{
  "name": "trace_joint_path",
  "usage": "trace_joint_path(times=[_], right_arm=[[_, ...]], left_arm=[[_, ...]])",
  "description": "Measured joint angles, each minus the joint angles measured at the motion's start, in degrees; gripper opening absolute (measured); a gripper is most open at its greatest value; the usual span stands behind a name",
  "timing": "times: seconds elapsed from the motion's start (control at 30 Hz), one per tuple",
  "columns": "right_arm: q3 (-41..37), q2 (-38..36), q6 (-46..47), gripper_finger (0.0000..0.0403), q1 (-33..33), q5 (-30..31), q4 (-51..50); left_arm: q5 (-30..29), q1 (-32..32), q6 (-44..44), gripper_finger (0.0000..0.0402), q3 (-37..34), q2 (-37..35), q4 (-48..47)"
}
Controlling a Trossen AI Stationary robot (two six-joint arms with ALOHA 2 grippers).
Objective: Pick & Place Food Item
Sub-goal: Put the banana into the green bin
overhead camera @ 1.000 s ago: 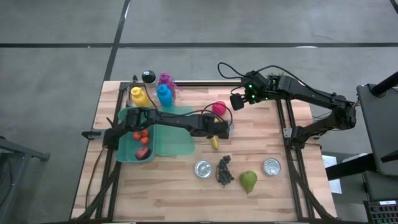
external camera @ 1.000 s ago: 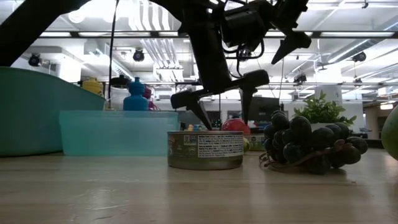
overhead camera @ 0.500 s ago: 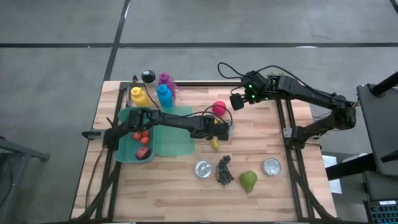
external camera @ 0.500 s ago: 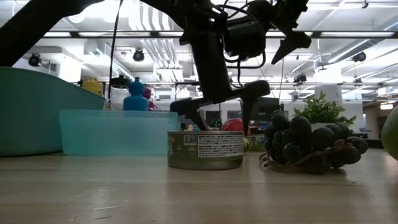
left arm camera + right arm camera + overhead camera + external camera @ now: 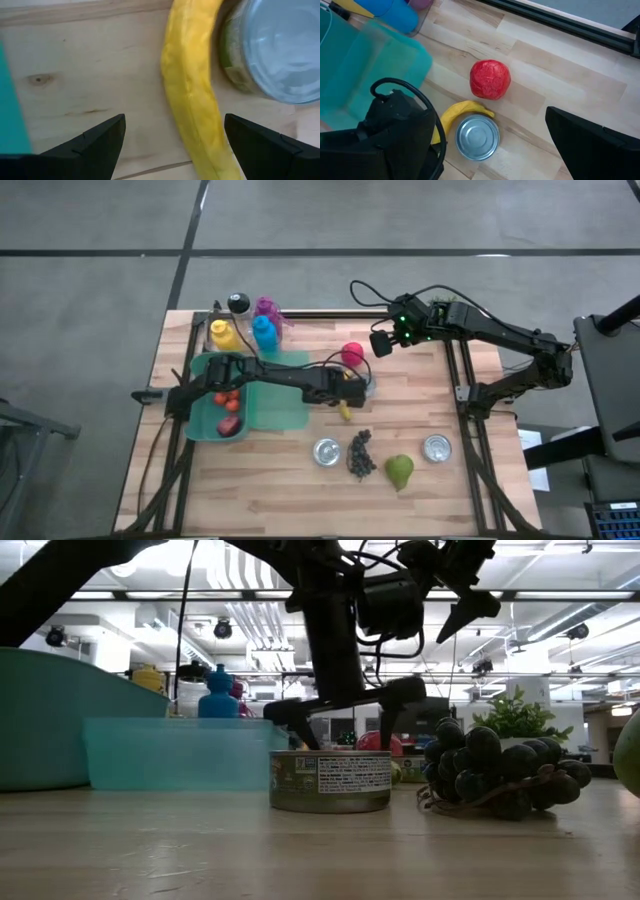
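The step in hand appears to be the approach to a grasp. The left gripper (image 5: 170, 142) is hanging low over the table (image 5: 440, 490) with its jaws spread wide and the banana between them. The banana (image 5: 192, 95) is lying on the wood, nearer one finger than the other and not centred in the gap. No contact between finger and fruit is visible.

The next move calls for a small sideways correction to bring the banana midway between the fingers, a short descent, and then closure across the narrow width of the fruit. Beside the banana, on the side away from the open gap, a can (image 5: 272, 47) is standing touching or nearly touching the fruit; the wrist view is too close to tell which. The finger on that side is likely to need care to slip between can and banana without pushing the can.

The banana is showing a plain yellow skin, a gentle curve and a lengthwise ridge. It is lying flat. A teal bin (image 5: 275, 405) is sitting just behind the left gripper and is a likely destination, though the task does not name one.

The right gripper (image 5: 381, 342) is waiting, held above the table's far edge with its jaws apart and empty.
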Motion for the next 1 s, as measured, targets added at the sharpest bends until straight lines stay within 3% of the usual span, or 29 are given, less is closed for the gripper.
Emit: trace_joint_path(times=[0.37, 1.0], right_arm=[[0.0, 0.0, 0.02, 0.0378, 0.0, 0.0, 0.0], [0.0, 0.0, 0.02, 0.0378, 0.01, 0.0, -0.01]], left_arm=[[0.12, 0.03, -2.24, 0.0337, -0.02, 0.0, -0.92], [-0.03, 0.13, -2.41, 0.0181, -0.02, 0.0, 0.79]])
